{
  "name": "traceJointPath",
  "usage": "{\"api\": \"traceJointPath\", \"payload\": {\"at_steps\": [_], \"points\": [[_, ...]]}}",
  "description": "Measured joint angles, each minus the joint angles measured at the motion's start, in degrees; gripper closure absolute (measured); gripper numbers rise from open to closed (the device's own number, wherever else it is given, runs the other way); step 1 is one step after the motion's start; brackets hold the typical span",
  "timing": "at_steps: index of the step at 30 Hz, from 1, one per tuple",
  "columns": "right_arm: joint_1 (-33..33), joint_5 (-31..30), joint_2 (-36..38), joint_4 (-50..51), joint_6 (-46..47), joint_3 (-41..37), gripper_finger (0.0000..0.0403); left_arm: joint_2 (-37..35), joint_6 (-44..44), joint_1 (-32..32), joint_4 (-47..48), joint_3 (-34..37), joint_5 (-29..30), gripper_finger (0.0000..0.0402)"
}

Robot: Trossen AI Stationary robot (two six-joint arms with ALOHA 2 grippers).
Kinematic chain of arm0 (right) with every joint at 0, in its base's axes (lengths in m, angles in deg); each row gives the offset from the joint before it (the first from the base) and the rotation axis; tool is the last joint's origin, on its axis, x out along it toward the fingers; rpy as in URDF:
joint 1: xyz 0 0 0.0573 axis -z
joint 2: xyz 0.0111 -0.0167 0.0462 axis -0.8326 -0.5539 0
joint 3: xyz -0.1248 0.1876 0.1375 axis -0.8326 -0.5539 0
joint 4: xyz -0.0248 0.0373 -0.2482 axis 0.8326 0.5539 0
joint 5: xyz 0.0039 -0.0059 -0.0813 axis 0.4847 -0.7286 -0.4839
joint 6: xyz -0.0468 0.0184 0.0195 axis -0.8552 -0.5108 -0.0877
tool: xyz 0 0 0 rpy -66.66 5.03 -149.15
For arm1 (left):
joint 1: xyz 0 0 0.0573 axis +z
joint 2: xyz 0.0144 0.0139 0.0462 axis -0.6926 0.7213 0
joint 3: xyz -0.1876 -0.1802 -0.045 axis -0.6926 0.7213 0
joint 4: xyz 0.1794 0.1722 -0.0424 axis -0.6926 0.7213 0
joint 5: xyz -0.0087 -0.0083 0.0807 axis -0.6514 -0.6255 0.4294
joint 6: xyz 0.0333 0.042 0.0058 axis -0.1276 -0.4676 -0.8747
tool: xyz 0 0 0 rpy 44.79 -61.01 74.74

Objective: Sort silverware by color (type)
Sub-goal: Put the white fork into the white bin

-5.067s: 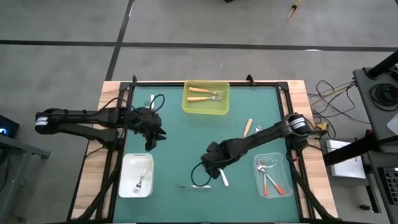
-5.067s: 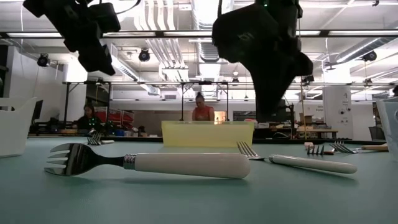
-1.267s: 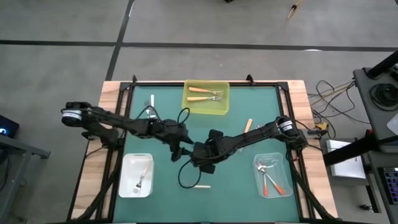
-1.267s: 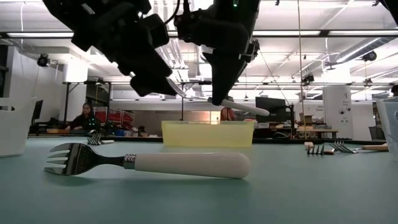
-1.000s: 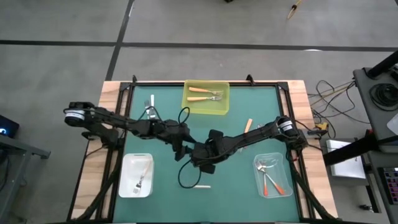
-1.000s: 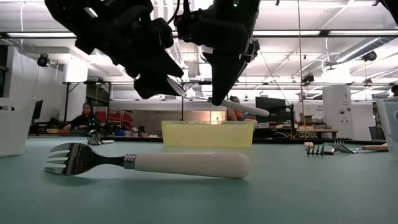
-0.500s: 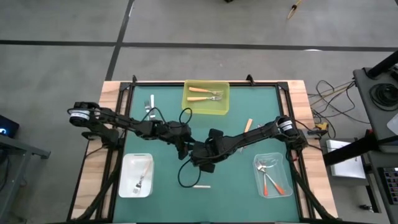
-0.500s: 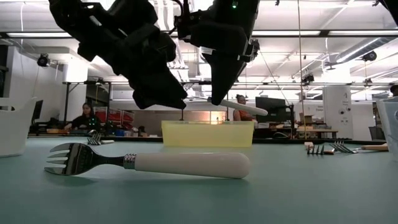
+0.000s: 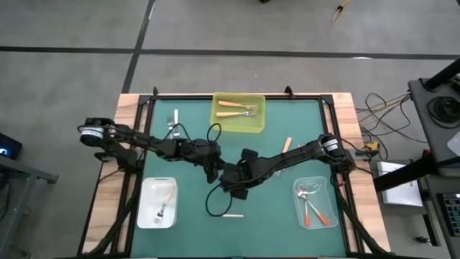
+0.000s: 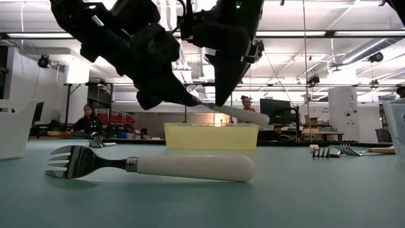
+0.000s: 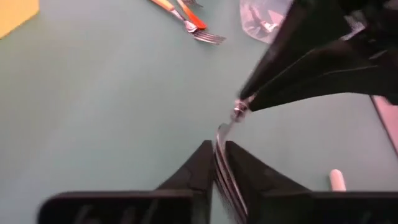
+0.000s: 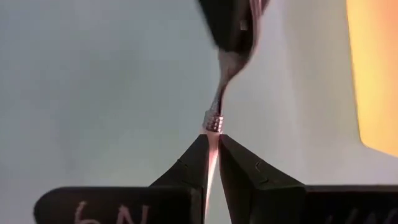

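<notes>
both claws met mid-air over the middle of the green bench point(image 9: 287, 115). the left claw point(image 11: 216, 163) had just snapped together on the shiny tine end of a small white-handled metal fork point(image 10: 237, 114); a second back it was spread wide beside the tines. the right claw point(image 12: 211, 152) stayed pinched on the same fork just behind the metal collar, so both arms held it at once: a handoff mid-transfer, right not yet let go. judged next: right releases, left carries it to the white tray point(image 9: 144, 188), which held one white fork.

vs about five seconds back: the left arm was then parked over the left side of the bench and the right claw was low by two white forks near the front edge. one of those was gone from the bench and in the air; the other white-handled fork point(image 9: 231, 214) lay alone there, seen big in the low view.

elsewhere: yellow tray point(image 9: 218, 122) at the back with pale orange forks, clear tray point(image 9: 329, 205) at right with red-orange forks, a loose pale orange fork point(image 9: 287, 147) right of centre, and what looked like a white fork point(image 9: 175, 117) back left, too small to be sure. a person sat in the room behind.
</notes>
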Motion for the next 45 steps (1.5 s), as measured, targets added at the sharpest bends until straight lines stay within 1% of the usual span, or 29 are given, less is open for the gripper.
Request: {"api": "traceJointPath", "payload": {"at_steps": [1,5,11,14,19,23,27,30,34,37,41,45], "points": [[0.0,0.1,0.0,-0.1,-0.1,0.0,0.0378,0.0,-0.1,0.0,0.1,0.0,0.1,0.0392],[-0.1,0.4,0.0,-0.7,-0.2,0.0,0.037,0.0,-0.6,0.0,0.1,0.0,0.0,0.04],[-0.1,0.3,0.0,-1.1,1.8,0.0,0.0366,-0.2,-1.7,0.0,0.0,0.0,0.0,0.0401],[0.0,0.1,0.3,-0.6,2.7,0.0,0.0364,-0.6,-2.8,0.0,0.0,0.0,1.4,0.0401],[0.0,0.0,2.2,1.0,3.9,0.0,0.0364,-2.5,-4.6,1.2,0.1,0.0,1.8,0.0401],[-0.1,-0.4,5.4,1.2,4.9,0.0,0.0364,-3.9,-5.4,2.7,0.3,0.5,1.8,0.0401],[-0.9,-5.5,9.7,1.1,4.9,0.0,0.0365,-6.7,-5.8,3.7,-2.9,3.4,1.7,0.0401],[-2.5,-12.4,13.5,0.6,4.8,-0.1,0.0365,-10.4,-6.0,4.0,-7.1,6.7,1.7,0.0401],[-5.9,-22.8,18.1,-0.4,4.5,-0.7,0.0365,-17.1,-6.9,4.0,-13.0,10.6,1.7,0.0401],[-9.1,-29.7,21.2,-2.9,3.6,-2.9,0.0365,-22.3,-6.9,4.0,-17.1,12.8,1.6,0.0401],[-12.8,-34.8,24.6,-10.7,-0.3,-7.9,0.0365,-28.8,-8.4,4.0,-21.1,14.5,1.5,0.0401],[-14.1,-35.9,27.4,-27.1,-9.1,-15.7,0.0365,-33.1,-10.2,4.0,-25.4,15.1,1.0,0.0402]]}}
